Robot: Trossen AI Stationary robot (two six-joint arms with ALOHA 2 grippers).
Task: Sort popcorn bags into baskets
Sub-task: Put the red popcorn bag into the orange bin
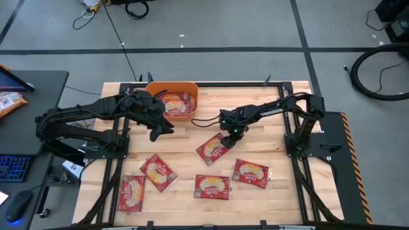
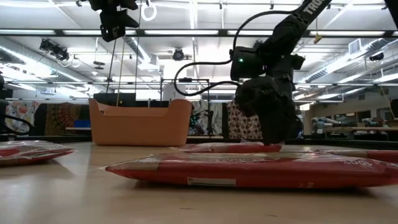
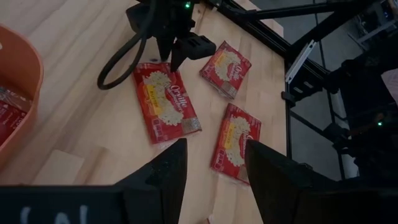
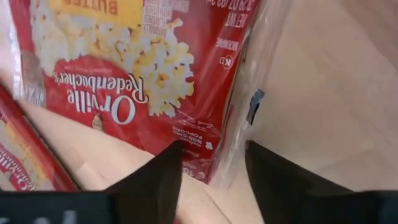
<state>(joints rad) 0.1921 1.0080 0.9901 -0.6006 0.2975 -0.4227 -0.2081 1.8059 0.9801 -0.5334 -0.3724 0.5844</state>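
Observation:
Five red popcorn bags lie flat on the wooden table; more sit inside the orange basket (image 1: 185, 112) (image 2: 140, 121) at the far edge. My right gripper (image 1: 227, 136) (image 2: 273, 142) (image 4: 214, 177) is down at the far end of the middle bag (image 1: 211, 150) (image 3: 165, 102) (image 4: 124, 81). It is open, with the bag's end edge between its fingers. My left gripper (image 1: 158, 130) (image 3: 214, 165) hangs open in the air just near of the basket, holding nothing. The other bags (image 1: 158, 171) (image 1: 132, 192) (image 1: 212, 186) (image 1: 252, 172) lie along the near side. My right gripper comes at the middle bag from above, pointing down, its open fingers (image 4: 158, 180) standing on either side of the bag's end edge (image 4: 208, 158) near a corner. The bag lies flat on the table. Whether the fingers touch it, I cannot tell.
A black cable (image 1: 204, 120) loops between the basket and the right gripper. Arm bases and frame rails (image 1: 300, 147) flank the table. A side desk on the left holds a keyboard, a mouse and an orange snack packet (image 1: 9, 102). Bare wood lies right of the basket.

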